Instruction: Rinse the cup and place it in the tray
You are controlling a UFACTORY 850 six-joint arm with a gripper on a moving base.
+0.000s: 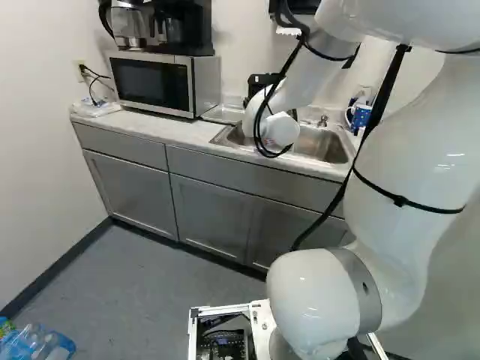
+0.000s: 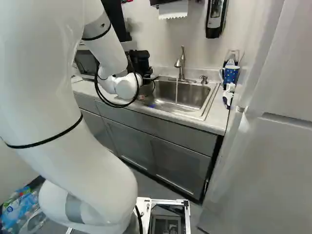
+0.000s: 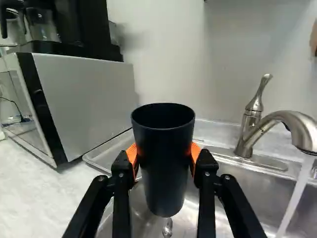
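As wrist shows — cup [image 3: 164,163] clamped.

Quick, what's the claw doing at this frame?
Claw: closed on the black cup, an orange pad on each side.

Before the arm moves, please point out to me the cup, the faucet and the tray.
Cup [image 3: 163,163]: wrist view, on its dark outer wall.
Faucet [image 3: 301,133]: wrist view, on the head of its spout.
Tray [image 3: 111,152]: wrist view, on its bare metal bottom.
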